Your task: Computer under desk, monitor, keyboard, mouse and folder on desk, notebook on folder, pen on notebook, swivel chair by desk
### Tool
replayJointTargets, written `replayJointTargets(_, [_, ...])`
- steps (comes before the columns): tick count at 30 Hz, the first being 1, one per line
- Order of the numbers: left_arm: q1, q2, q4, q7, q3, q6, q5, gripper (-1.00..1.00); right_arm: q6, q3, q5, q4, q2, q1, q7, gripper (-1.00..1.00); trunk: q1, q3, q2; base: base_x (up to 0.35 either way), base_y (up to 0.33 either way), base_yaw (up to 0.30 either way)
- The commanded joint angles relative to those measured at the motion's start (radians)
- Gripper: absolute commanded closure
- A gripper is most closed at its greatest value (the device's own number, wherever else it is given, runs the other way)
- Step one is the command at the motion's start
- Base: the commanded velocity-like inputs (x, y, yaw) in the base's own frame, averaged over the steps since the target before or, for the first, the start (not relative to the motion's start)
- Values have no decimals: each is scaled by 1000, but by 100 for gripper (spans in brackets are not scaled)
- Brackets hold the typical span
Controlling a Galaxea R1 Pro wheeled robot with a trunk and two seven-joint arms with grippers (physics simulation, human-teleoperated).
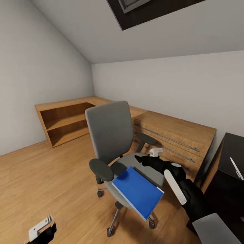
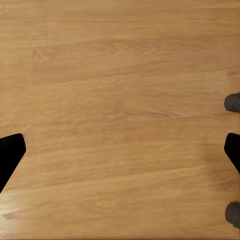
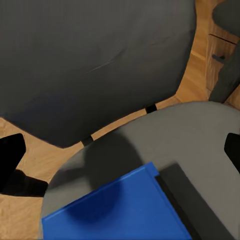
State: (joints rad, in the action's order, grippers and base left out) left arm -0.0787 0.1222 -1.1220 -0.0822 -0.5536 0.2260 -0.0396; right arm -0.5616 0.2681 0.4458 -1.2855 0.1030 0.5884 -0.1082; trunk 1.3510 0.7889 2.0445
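The grey swivel chair [image 1: 110, 130] stands mid-room, facing me. The blue folder [image 1: 137, 191] lies flat on its seat [image 3: 200, 135], with one corner jutting past the front edge. My right gripper [image 1: 141, 158] hovers open in the air in front of the chair, and holds nothing. Low at the left, my left gripper [image 1: 42, 230] hangs open over bare floor [image 2: 120, 100]. The black desk [image 1: 230, 152] shows at the right edge, and the white pen [image 1: 236, 168] lies on it.
A low light-wood cabinet [image 1: 176, 135] with drawers runs along the back wall, joined to an open shelf unit [image 1: 64, 122] in the corner. The chair's chrome wheeled base [image 1: 115, 217] spreads over the wooden floor [image 1: 44, 179]. The ceiling slopes down toward the back wall.
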Motion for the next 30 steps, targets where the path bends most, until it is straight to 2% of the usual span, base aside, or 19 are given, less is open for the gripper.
replayJointTargets(1, [0,1,8,-2,-2,-2,-1,-100,-4,0,13,-2,1,0,-1,-100,0,1,0,0,0,0])
replayJointTargets(2, [0,1,21,-2,-2,-13,3,-100,-4,-1,39,-4,1,0,-1,-100,0,1,0,0,0,-15])
replayJointTargets(3, [0,1,35,-2,-3,-23,7,-100,-6,-8,94,-11,13,-1,-2,-100,0,1,0,0,0,-61])
replayJointTargets(7, [0,1,42,-3,-3,-28,8,-100,-12,-12,158,-20,45,-6,-2,-100,0,1,0,0,0,-59])
replayJointTargets(8, [0,1,44,-3,-3,-29,8,-100,-13,-13,193,-23,61,-9,-2,-100,0,1,0,0,0,-29])
replayJointTargets(13, [0,1,46,-2,-3,-31,9,-100,-14,-14,262,-26,86,-14,-4,-100,0,1,0,-6,2,-16])
replayJointTargets(14, [0,1,48,-2,-3,-31,9,-100,-8,-12,295,-19,93,-16,-6,-100,0,1,0,-214,175,-34])
replayJointTargets(17, [0,1,51,-3,-3,-31,9,-100,-7,-12,301,-18,94,-17,-6,-100,0,0,0,-232,195,-110])
replayJointTargets(18, [0,1,76,-3,-3,-46,9,-100,-5,-13,303,-6,95,-18,-7,-100,0,-1,0,-258,225,-256])
replayJointTargets(23, [0,1,82,-2,-5,-86,8,-100,-5,-14,303,2,95,-18,-7,-100,0,-2,0,-260,224,-275])
replayJointTargets(30, [0,0,82,-1,-6,-97,6,-100,-4,-14,302,3,95,-18,-7,-100,0,-3,0,-277,182,-168])
